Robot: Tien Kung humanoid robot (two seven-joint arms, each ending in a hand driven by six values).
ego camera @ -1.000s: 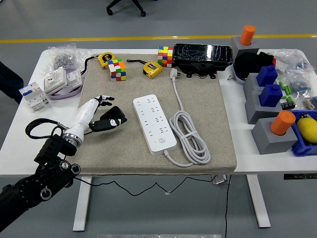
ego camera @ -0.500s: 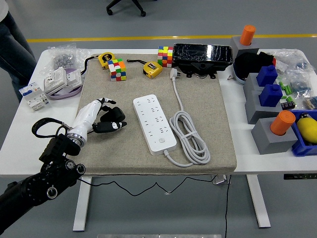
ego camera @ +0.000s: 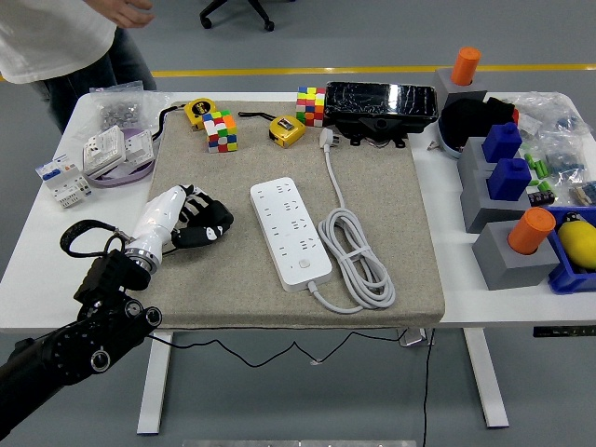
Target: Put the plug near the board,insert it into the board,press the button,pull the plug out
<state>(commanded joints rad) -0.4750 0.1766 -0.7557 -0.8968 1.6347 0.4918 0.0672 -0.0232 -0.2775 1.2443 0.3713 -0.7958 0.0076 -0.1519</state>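
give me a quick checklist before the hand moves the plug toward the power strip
1. Grip: left hand is curled around the black plug on the mat: ok.
2. Prongs facing the sockets: plug mostly hidden by the fingers: cannot tell.
3. Target: white power strip lies flat, its socket rows uncovered: ok.
4. Path from plug to strip: only bare mat between them: ok.
5. Strip's coiled cable lies on the strip's far side from the hand, off the sockets: ok.
6. Person stands at the table's far left corner, hand raised off the table: ok, but watch.
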